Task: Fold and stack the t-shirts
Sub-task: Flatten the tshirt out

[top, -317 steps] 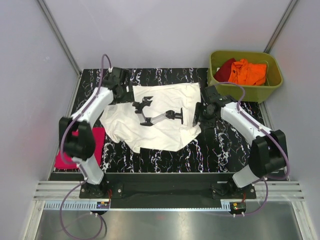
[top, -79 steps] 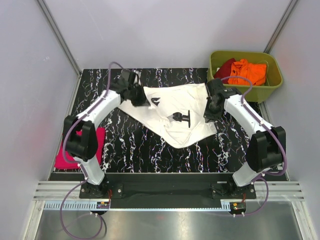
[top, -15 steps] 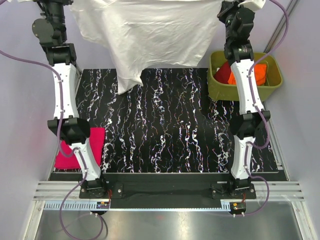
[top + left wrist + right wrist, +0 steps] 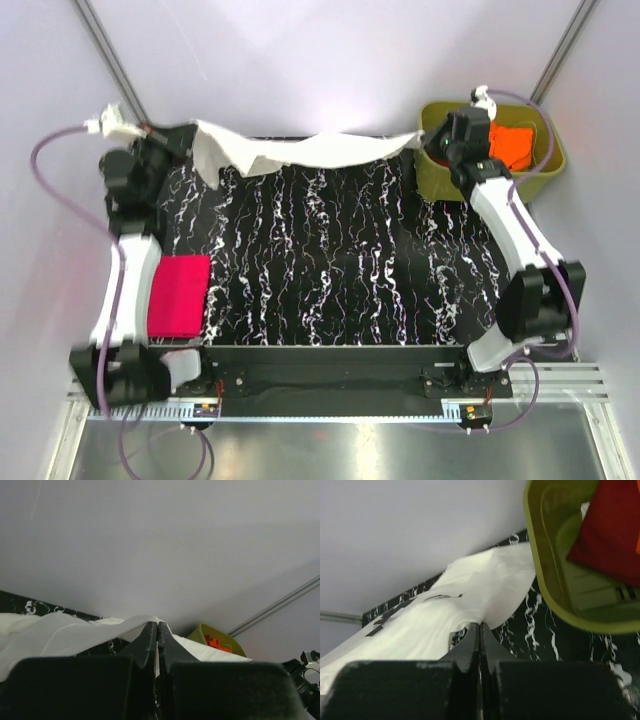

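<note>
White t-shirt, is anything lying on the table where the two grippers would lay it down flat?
Nothing visible does. The white t-shirt hangs pinched between the left gripper and right gripper along the far edge of the table. The folded pink t-shirt lies near left, the green tub far right, both aside.

Lab enclosure (plain walls (image 4: 330, 60), metal base rail (image 4: 330, 383)).
</note>
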`<state>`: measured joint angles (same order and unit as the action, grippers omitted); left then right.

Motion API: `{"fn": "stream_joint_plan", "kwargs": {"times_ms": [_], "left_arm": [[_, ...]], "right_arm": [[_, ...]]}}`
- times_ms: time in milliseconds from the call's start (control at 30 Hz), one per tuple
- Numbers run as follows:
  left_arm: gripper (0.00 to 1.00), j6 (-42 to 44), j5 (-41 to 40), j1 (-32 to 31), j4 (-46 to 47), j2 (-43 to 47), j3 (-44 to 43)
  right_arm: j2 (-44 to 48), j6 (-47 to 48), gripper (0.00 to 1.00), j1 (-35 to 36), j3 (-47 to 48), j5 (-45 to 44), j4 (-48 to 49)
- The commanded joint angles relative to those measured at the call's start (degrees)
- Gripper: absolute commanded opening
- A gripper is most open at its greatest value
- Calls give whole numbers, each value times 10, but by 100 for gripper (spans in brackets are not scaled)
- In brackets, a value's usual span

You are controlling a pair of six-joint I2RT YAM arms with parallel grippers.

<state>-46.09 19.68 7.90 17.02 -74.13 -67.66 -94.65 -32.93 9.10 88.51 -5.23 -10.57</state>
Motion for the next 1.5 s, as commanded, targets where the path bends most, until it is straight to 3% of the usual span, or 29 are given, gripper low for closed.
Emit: {"fn": "stream_joint_plan", "kwargs": {"times_ms": [0,200,333,500,600,733,900,1000,1100,1200,1267,1300,1367,1467], "left_arm": [[0,56,-49,-12,-67,161,80],[0,127,-73,-58,-311,272,162],[0,130,-120,-69,-491,361,226],[0,121,-177,-71,-579,424,220],[0,149,-180,-76,-532,371,157],[0,162,-156,-75,-420,202,11],[0,161,-90,-73,-309,-19,-207],[0,163,-44,-68,-215,-181,-374],[0,130,-2,-58,-206,-386,-681],[0,88,37,-42,-172,-477,-856],[0,38,40,-23,-98,-454,-822],[0,28,38,-18,-12,-401,-742],[0,25,10,-14,30,-350,-685],[0,33,3,-13,49,-317,-710]], "right_arm": [[109,-39,0,6,-80,42,-61],[195,-31,0,43,-248,44,-168],[216,-33,0,45,-302,58,-270],[259,-44,0,45,-350,60,-303],[260,-59,0,44,-315,30,-256],[152,-55,0,44,-216,7,-163],[-14,-10,0,36,32,-16,-74],[-122,10,0,22,209,-24,-28],[-214,17,0,7,378,-22,3],[-288,27,0,0,554,-21,-14],[-312,37,0,-7,641,-26,-22],[-308,46,0,-8,649,-31,-14],[-265,56,0,-10,609,-37,52],[-209,87,0,-12,568,-63,131]]}}
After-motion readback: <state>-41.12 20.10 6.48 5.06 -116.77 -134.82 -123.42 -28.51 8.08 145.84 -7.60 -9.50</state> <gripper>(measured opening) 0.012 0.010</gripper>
